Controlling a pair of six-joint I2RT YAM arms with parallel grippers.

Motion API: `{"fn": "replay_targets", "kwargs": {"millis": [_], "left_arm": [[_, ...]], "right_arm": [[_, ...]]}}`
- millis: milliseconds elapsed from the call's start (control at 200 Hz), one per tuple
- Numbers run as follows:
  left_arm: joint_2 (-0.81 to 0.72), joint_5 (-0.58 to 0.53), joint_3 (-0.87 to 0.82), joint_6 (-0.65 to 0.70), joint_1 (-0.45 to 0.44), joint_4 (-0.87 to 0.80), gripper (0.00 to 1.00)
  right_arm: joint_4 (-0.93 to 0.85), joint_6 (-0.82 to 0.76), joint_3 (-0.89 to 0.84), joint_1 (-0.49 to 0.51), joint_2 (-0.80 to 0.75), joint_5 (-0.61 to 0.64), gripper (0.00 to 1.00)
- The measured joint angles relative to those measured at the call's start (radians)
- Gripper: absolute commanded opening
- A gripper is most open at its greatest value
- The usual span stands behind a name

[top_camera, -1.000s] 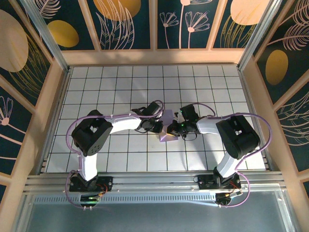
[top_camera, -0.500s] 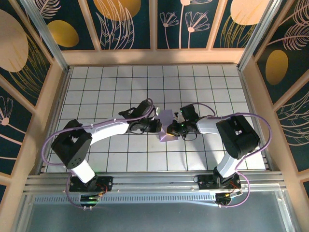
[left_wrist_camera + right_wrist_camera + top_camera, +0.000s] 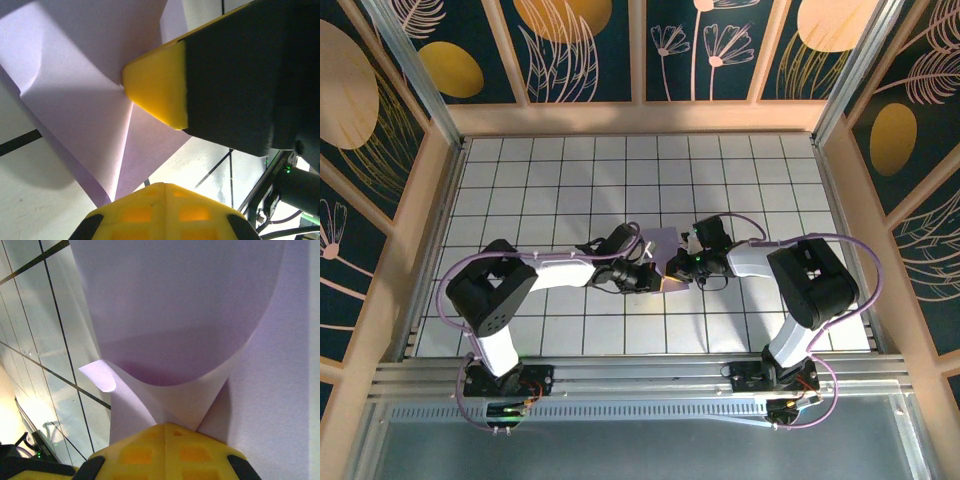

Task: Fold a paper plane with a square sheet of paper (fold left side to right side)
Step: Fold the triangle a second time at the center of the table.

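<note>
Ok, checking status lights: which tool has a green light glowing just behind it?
The right tool: a small green light glows on its wrist, beside the lavender paper. The left tool's wrist looks plain black.

The pale lavender sheet of paper point(image 3: 663, 243) stands mid-way across the tiled table point(image 3: 570, 180), creased and bowed upward, seemingly half folded, one corner curled.

The table point(image 3: 560, 180), a white surface ruled into square tiles by thin dark lines and fenced by pale wooden walls, carries near its middle the square sheet of paper point(image 3: 663, 242), pale lavender, creased, partly resting on the tiles and partly curling upward.
</note>
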Motion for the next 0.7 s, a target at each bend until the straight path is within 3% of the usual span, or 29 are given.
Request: {"fn": "replay_targets", "kwargs": {"millis": [701], "left_arm": [[0.046, -0.013, 0.000, -0.012, 0.000, 0.018, 0.01]], "right_arm": [[0.002, 0.000, -0.001, 0.000, 0.000, 0.000, 0.00]]}}
